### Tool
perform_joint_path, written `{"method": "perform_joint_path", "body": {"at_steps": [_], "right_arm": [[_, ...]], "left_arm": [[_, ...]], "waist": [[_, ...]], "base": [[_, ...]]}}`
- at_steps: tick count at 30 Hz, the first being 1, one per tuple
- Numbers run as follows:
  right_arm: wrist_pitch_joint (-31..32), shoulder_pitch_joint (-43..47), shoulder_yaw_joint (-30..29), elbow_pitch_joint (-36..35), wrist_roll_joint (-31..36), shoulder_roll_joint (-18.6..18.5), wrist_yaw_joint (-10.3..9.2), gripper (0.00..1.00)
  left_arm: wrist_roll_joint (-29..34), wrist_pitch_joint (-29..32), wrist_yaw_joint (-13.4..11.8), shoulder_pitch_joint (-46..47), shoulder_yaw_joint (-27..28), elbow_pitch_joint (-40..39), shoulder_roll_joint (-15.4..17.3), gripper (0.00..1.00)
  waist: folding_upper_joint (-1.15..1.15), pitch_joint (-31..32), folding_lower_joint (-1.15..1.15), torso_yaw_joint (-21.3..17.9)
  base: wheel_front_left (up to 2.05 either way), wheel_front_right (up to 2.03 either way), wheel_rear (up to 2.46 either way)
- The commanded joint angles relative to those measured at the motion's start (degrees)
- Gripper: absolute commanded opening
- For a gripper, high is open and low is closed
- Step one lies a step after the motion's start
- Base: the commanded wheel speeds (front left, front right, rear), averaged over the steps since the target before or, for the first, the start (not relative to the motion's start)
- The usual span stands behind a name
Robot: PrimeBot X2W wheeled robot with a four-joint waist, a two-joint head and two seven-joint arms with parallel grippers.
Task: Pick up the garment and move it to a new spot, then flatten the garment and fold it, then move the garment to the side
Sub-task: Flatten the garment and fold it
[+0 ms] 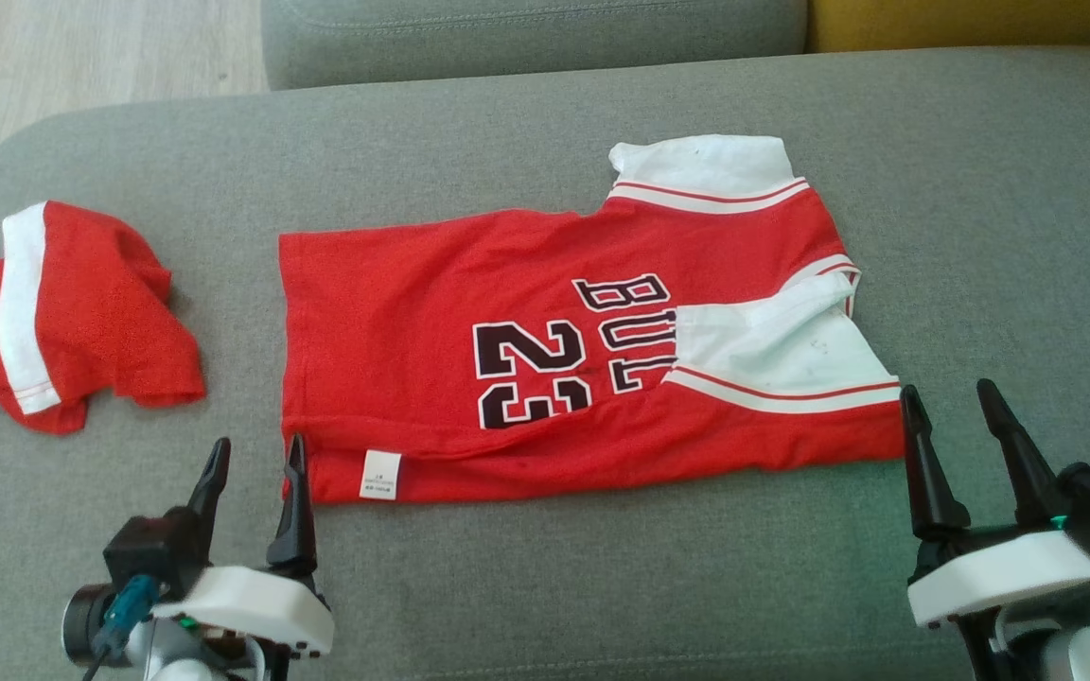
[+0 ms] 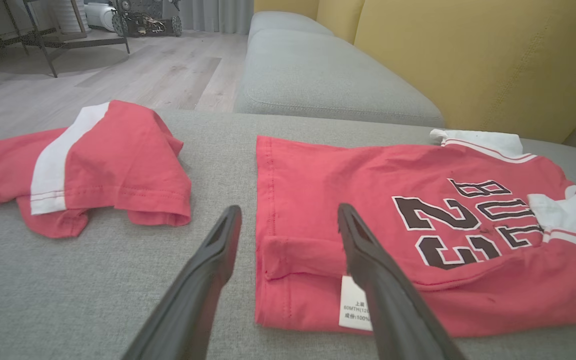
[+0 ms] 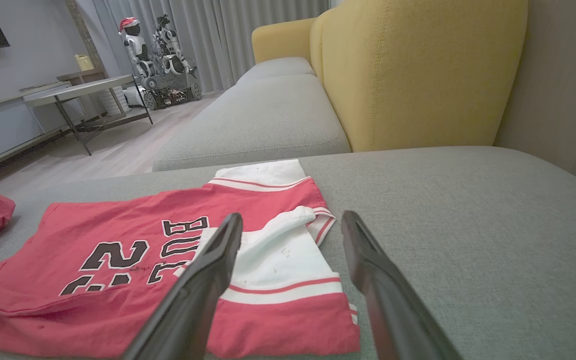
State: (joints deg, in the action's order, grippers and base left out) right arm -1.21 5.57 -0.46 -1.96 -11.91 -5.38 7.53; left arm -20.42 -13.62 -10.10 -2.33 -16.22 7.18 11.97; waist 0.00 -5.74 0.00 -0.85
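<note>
your jersey [image 1: 545, 350] lies lengthwise between left gripper [image 1: 254, 459] and right gripper [image 1: 957, 402] (both spread, empty), one at each near corner.

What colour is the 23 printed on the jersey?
The 23 is black with a white outline on the red jersey; clearest in the head view.

Home living room: grey sofa [image 3: 268, 115], yellow backrest [image 3: 418, 75], wood floor [image 2: 118, 75], long curtains [image 3: 228, 35], metal-legged table [image 3: 83, 86]
</note>
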Motion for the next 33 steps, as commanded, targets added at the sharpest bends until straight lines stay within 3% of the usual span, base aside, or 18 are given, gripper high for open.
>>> {"method": "perform_joint_path", "body": {"at_steps": [1, 9, 26, 27, 28, 29, 30, 31, 33], "right_arm": [[0.06, -0.62, 1.03, -2.35, 0.43, -0.31, -0.04, 1.00], [2.04, -1.19, -0.12, 0.15, -0.88, -0.19, -0.04, 1.00], [10.64, -12.32, -2.67, 19.68, -0.95, -1.68, -0.04, 1.00], [10.93, -12.83, -2.60, 20.33, -1.23, -1.66, -0.04, 1.00], [11.24, -13.24, -2.51, 20.94, -1.53, -1.63, -0.04, 0.91], [11.65, -13.52, -2.37, 21.40, -1.74, -1.55, -0.04, 0.45], [11.77, -13.75, -2.26, 21.63, -2.20, -1.42, -0.04, 0.13], [11.89, -13.89, -2.19, 21.87, -2.57, -1.39, -0.04, 0.00], [11.90, -13.96, -2.19, 22.26, -3.04, -1.48, -0.04, 0.00]], "left_arm": [[-0.18, 0.12, -0.17, 1.12, 1.63, -1.47, 0.99, 1.00], [-2.86, 2.82, 1.14, 1.53, 0.95, 0.11, 0.13, 1.00], [-10.56, 7.79, 7.91, 9.84, 0.87, 15.26, -1.57, 1.00], [-10.73, 8.07, 8.23, 10.14, 0.75, 15.81, -1.51, 0.84], [-10.92, 8.16, 8.55, 10.42, 0.68, 16.22, -1.52, 0.47], [-11.11, 8.13, 8.87, 10.59, 0.63, 16.54, -1.52, 0.18], [-11.23, 8.06, 9.08, 10.72, 0.60, 16.84, -1.51, 0.00], [-11.39, 7.91, 9.28, 10.84, 0.60, 17.07, -1.54, 0.00], [-11.56, 7.43, 9.66, 11.00, 0.58, 17.39, -1.52, 0.00]], "waist": [[0.00, 0.08, 0.00, 0.03], [0.00, -0.52, 0.00, 0.41], [0.00, -6.00, 0.00, 1.33], [0.00, -6.14, 0.00, 1.38], [0.00, -6.26, 0.00, 1.45], [0.00, -6.35, 0.00, 1.52], [0.00, -6.43, 0.00, 1.59], [0.00, -6.48, 0.00, 1.67], [0.00, -6.49, 0.00, 1.87]], "base": [[0.00, 0.00, 0.00], [0.00, 0.00, 0.00], [0.00, 0.00, 0.00], [0.00, 0.00, 0.00], [0.00, 0.00, 0.00], [0.00, 0.00, 0.00], [0.00, 0.00, 0.00], [0.00, 0.00, 0.00], [0.00, 0.00, 0.00]]}}
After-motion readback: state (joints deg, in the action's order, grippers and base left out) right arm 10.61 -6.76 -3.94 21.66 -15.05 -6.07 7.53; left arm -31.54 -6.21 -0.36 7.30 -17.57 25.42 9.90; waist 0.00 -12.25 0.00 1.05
